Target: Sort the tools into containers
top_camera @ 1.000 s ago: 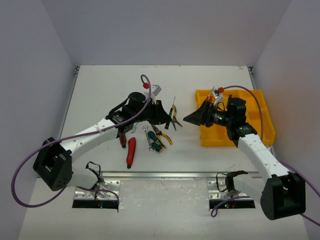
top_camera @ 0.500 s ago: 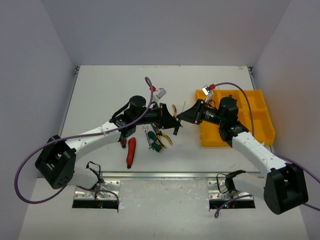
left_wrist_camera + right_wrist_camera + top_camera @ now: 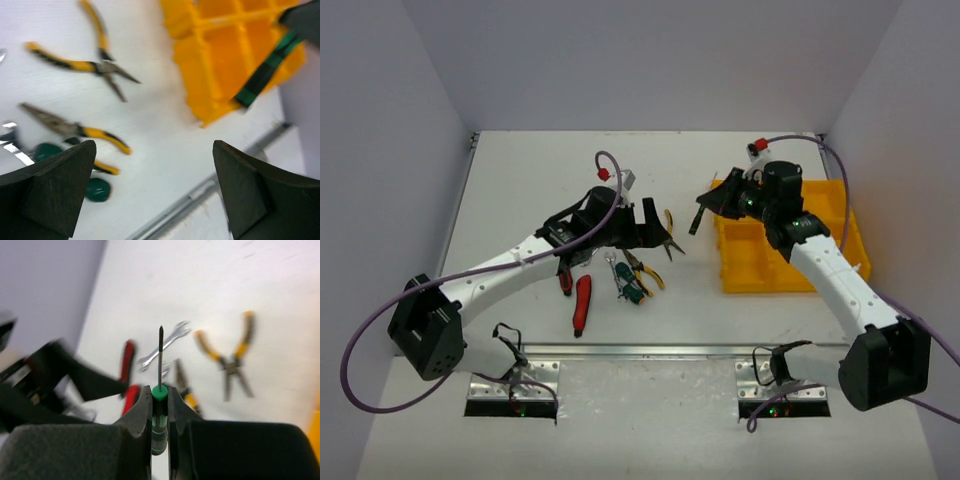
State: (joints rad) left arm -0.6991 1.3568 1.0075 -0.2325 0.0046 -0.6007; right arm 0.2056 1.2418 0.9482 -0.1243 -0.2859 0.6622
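My right gripper (image 3: 160, 390) is shut on a green-and-black screwdriver (image 3: 159, 405), whose thin shaft points away from the camera. From above, that gripper (image 3: 706, 212) hangs over the far-left corner of the yellow tray of containers (image 3: 770, 280), and the screwdriver (image 3: 697, 221) slants down from it. My left gripper (image 3: 658, 228) stands wide open and empty just left of it, above the tool pile. From the left wrist, the open gripper (image 3: 155, 192) frames bare table, the held screwdriver (image 3: 267, 67) and the tray (image 3: 220, 55).
Loose tools lie in the middle of the table. They are two yellow-black pliers (image 3: 667, 230) (image 3: 646, 270), green-handled screwdrivers (image 3: 633, 289), a silver wrench (image 3: 611, 262) and a red-black utility knife (image 3: 582, 303). A metal rail (image 3: 650, 350) runs along the near edge.
The screwdriver passed from my left gripper to my right. The right gripper shut on it, the left opened and drew back left, and the right arm swung back toward the tray.
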